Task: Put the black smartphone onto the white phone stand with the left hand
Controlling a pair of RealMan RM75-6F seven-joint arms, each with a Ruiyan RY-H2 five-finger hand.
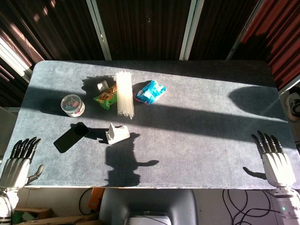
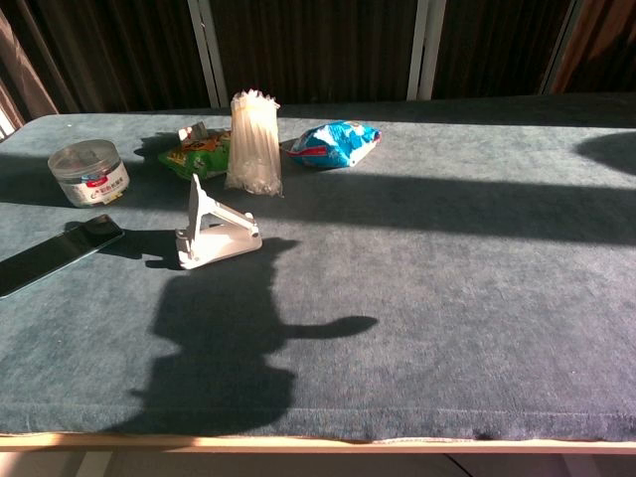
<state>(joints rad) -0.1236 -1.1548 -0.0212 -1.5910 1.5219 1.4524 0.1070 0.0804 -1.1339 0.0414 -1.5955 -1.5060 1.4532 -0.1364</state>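
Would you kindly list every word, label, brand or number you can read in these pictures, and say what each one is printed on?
No text can be read with confidence.
Round clear tub: red and white label with print, too small and blurred to read.
Green snack packet: printed design, characters illegible.
Blue snack packet: white and red markings, illegible.
Black smartphone: screen dark, no text.
White phone stand: no marking visible.

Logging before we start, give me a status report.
Both hands open, left hand and right hand at the table's near corners. Phone flat, left of the stand, untouched. Nothing between them.
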